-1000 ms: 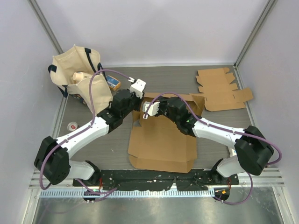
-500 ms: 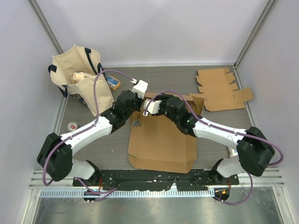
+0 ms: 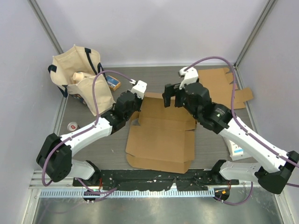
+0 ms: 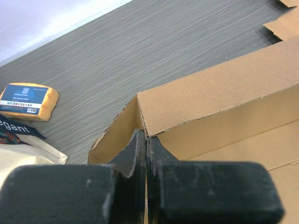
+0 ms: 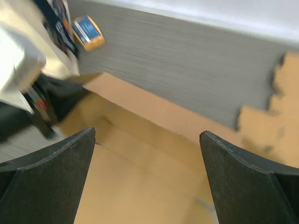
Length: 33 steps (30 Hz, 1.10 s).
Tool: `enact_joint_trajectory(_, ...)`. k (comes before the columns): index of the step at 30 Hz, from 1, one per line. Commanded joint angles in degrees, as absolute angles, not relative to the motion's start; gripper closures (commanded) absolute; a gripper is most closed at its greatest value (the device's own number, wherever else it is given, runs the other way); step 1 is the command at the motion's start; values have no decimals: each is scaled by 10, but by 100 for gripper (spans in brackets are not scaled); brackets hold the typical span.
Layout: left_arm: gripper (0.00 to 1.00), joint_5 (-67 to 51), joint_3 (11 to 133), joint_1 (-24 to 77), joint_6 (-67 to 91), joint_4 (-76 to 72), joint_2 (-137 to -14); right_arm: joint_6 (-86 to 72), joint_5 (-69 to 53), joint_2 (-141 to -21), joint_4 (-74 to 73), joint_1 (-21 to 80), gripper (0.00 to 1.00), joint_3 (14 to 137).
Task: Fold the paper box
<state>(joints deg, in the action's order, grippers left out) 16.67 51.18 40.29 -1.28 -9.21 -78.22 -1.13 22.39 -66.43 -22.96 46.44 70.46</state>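
1. The paper box lies in the middle of the bench, between my two arms. Most of it is a flat sheet.
2. Only the far end has any shape. In the left wrist view the long far panel stands up off the base, and a small side flap bends in at its left corner.
3. My left tool is closed tight at that corner, fingers pressed together just beside the flap. I cannot tell whether a card edge is pinched between them.
4. My right tool hangs above the far edge of the sheet, jaws spread wide, holding nothing.
5. The near panel with its rounded tabs and both long sides lie flat on the bench.
6. I judge the job to be early: one wall is partly up. The side walls, the near wall, the corner tucks and the lid are left.
7. A second flat blank sits untouched at the far right.
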Motion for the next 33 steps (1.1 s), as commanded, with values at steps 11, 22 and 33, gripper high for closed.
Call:
enact_joint_trajectory(11, 100, 197, 494, 416, -4, -148, -744, -910, 148, -636, -49, 369, 32, 528)
enact_joint_trajectory(22, 100, 199, 483, 424, -10, -163, -740, -987, 165, -702, -56, 347, 45, 533)
enact_joint_trajectory(33, 100, 203, 479, 428, -11, -170, -736, -1004, 163, -737, -51, 348, 61, 553)
